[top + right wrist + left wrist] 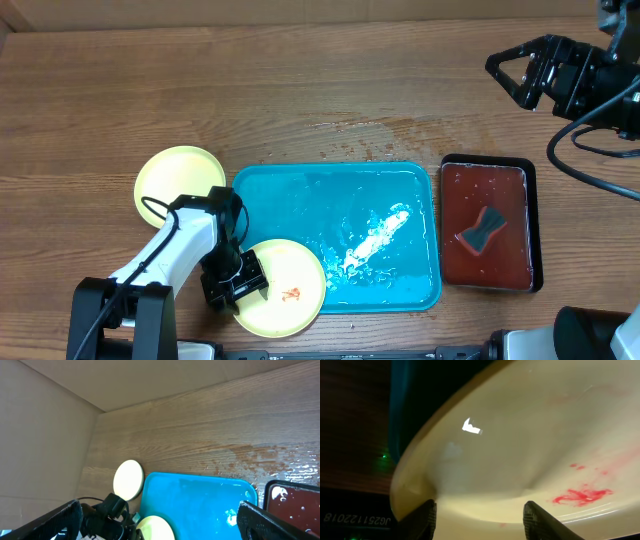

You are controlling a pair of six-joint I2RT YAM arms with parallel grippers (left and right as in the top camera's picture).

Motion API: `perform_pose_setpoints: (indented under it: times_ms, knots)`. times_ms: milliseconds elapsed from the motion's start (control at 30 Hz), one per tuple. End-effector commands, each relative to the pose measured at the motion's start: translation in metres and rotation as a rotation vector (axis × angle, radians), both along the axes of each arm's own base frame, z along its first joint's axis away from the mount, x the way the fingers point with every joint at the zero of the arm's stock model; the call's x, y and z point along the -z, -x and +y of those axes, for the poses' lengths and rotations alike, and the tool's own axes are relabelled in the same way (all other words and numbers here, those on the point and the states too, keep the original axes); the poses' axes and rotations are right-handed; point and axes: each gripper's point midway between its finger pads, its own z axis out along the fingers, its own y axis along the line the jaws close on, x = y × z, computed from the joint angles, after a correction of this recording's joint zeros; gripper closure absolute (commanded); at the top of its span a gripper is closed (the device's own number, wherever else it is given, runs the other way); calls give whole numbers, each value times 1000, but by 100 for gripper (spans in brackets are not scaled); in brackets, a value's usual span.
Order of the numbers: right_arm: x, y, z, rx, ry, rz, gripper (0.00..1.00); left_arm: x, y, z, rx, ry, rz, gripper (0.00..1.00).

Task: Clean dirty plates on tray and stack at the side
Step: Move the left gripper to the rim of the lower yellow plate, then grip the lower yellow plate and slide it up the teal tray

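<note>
Two plates: the smeared plate (292, 288) lay at lower centre, overlapping the tray's (280, 205) lower-left rim; the other plate (180, 178) sat on the tabletop (300, 80), just left of the tray.
Left hand (236, 284): its fingers stood either side of the smeared plate's left rim; whether they clamped it could not be told.
Right hand (512, 68): jaws were wide apart, upper right, holding nothing.

One plate (180, 180) lies left of the tray (300, 200); another plate (290, 290) overlaps its near-left corner; a smaller tray (485, 190) sits right
</note>
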Motion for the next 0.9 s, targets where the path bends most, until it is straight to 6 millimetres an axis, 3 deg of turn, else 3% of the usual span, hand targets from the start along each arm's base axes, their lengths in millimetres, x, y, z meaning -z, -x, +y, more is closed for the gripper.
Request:
perform_pose_setpoints:
  times_ms: [0,100,200,367,467,600,867]
  knots:
    - [0,0,1,-11,10,-9,0,0,1,-11,-16,58,1,44]
    - [0,0,1,-11,10,-8,0,-2,-19,-18,-11,97,-71,43]
    - [0,0,1,-11,10,-9,0,-19,-43,-26,-17,134,-129,44]
    - [0,0,1,-11,10,-9,0,-54,-59,-14,2,47,-152,45]
    - [0,0,1,-11,10,-8,0,-70,-48,3,-11,-62,-127,42]
    - [0,0,1,-11,10,-9,0,-80,-23,10,-29,-96,-64,39]
    - [0,0,1,-21,22,-19,0,-59,11,6,-20,-126,34,39]
